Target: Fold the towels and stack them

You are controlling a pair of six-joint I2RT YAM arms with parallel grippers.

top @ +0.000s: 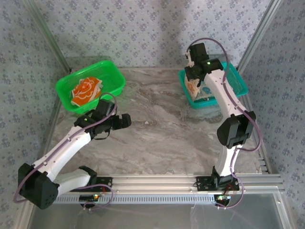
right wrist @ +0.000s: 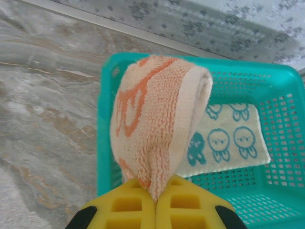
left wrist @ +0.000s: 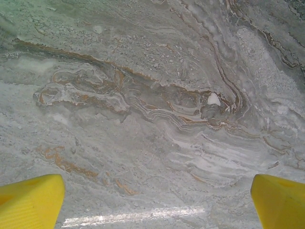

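Poking from right pincer (right wrist: 156,202), towel (right wrist: 157,114)

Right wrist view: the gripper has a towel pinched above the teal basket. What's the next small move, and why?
Probably keep the right gripper over the teal basket and lay the cream-and-orange towel in it. It is shut on that towel, bunched above the teal basket, where a teal-figure towel lies; the two are to be stacked.

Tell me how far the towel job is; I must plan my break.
Done, it seems: one teal-print towel lies neatly in the teal basket. In hand: the right gripper is shut on a cream towel, over the teal basket. Left: that towel seems to need laying on the teal-print one, and the orange towel in the green basket folding and stacking; the left gripper hangs open over the table.
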